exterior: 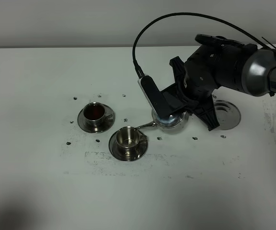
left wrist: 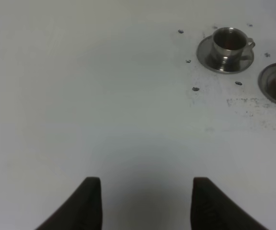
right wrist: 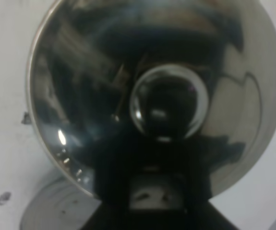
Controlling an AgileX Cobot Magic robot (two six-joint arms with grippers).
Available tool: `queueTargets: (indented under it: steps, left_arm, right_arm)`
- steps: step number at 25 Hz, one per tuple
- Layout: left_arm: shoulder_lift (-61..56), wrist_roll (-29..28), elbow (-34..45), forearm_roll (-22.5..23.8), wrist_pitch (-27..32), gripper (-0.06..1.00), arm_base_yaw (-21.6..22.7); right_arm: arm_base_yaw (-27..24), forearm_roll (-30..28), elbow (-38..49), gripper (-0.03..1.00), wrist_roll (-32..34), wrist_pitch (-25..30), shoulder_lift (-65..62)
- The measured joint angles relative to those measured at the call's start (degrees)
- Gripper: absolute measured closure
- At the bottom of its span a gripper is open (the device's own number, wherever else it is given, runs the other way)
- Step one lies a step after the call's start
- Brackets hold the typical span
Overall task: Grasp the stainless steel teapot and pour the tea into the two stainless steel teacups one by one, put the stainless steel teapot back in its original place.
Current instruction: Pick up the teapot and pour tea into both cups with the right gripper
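- Right gripper (exterior: 182,108) clamped on stainless steel teapot (exterior: 172,120), prob. by the handle; jaws themselves hidden under the wrist.
- Left gripper (left wrist: 142,194) spread, empty, well apart from the work; not needed for pouring.
- Teapot is btwn coaster (exterior: 228,115) and near teacup (exterior: 127,137), off its original place, so spout (exterior: 145,126) reaches that cup's rim.
- Coaster bare, free for the pot's return.
- Far teacup (exterior: 95,112) has dark tea, near one looks empty: 2nd pour in hand, I'd judge.
- Exterior view gives layout; right wrist view pot's round top and knob (right wrist: 169,103) close up; left wrist view shows both cups, no pot.
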Motion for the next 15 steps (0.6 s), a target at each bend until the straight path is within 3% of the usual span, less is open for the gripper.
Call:
queueTargets:
  steps: [15]
  left_arm:
    - [0.0,0.0,0.0,0.0,0.0,0.53,0.0]
  right_arm:
    - [2.5,-8.7,0.0,0.76,1.4,-2.0,0.8]
